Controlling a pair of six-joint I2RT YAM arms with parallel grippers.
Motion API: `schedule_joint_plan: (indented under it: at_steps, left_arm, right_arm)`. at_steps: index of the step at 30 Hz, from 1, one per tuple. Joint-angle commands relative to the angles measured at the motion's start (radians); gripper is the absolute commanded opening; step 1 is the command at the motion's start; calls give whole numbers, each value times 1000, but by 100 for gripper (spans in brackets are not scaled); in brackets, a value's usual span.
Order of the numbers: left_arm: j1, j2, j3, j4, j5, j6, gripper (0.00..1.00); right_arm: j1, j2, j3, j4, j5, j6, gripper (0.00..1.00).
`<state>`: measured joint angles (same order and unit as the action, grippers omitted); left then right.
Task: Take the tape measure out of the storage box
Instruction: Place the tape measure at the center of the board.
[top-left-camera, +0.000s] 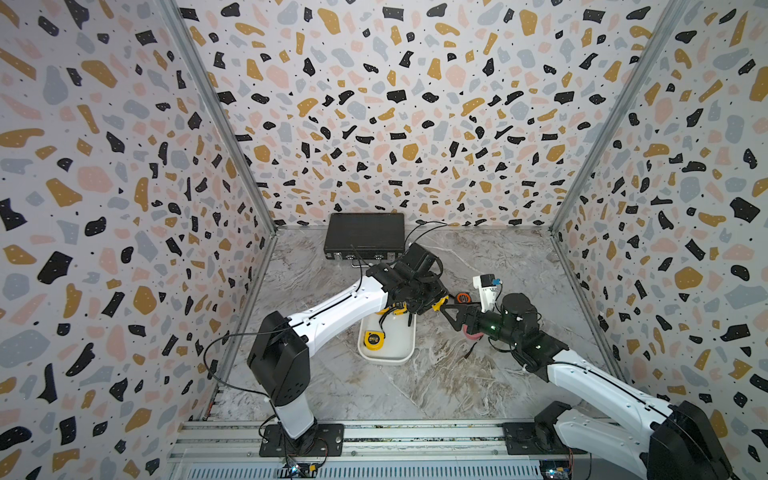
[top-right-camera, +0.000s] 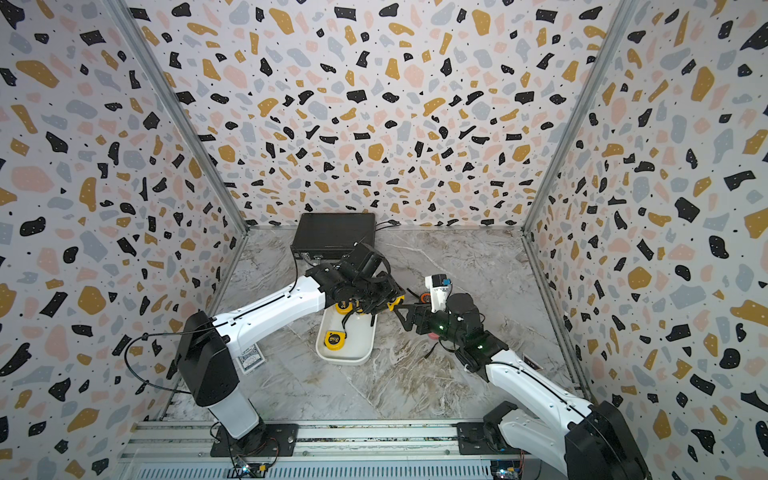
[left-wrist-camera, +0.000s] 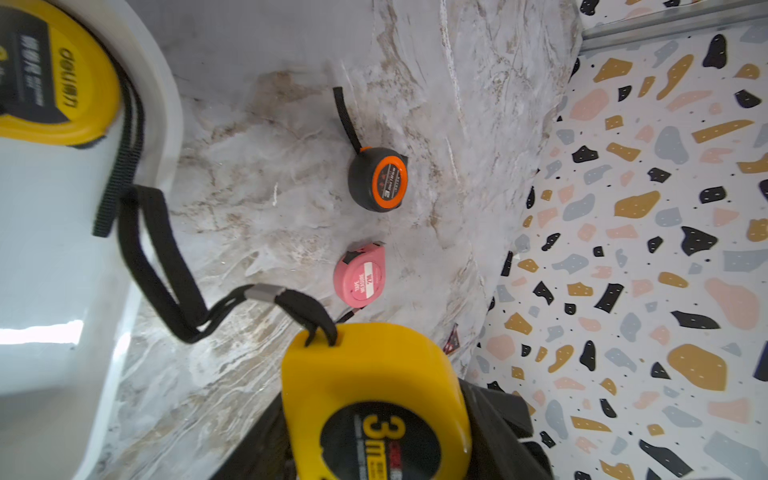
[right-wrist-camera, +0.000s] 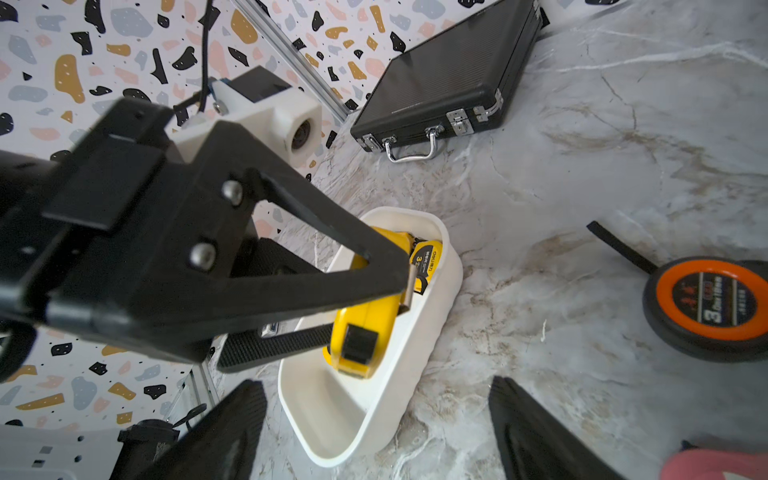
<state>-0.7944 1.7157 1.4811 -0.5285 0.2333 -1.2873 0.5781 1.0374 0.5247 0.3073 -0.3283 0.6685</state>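
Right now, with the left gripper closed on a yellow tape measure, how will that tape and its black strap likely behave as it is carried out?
The held yellow tape measure looks like a rigid, smooth plastic case, so it may slip or twist in the left gripper. Its wrist strap hangs limp, trailing back toward the storage box, so it will probably drag or snag there.

2 high views; 2 close wrist views.

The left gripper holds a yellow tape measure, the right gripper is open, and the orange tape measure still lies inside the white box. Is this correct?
Not quite. The orange tape measure lies on the table, outside the white box, as both wrist views show. The rest holds: the left gripper holds a yellow tape measure, and the right gripper is open.
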Motion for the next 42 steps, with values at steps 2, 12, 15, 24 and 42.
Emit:
schedule_joint_plan:
  at_steps: [2, 12, 15, 24, 42]
  left_arm:
    - [-17, -45, -44, 128, 49, -89, 0]
    - [-37, -76, -80, 171, 77, -132, 0]
    - [-41, -80, -78, 174, 77, -133, 0]
    - [-49, -82, -73, 174, 81, -130, 0]
    - [-18, -232, -100, -108, -143, 129, 100]
  right_arm:
    - [6, 16, 8, 70, 29, -14, 89]
    - [8, 41, -6, 119, 38, 0, 71]
    - [8, 49, -9, 122, 37, 7, 61]
    - [8, 26, -17, 104, 47, 19, 20]
    - [5, 293, 15, 174, -98, 178, 11]
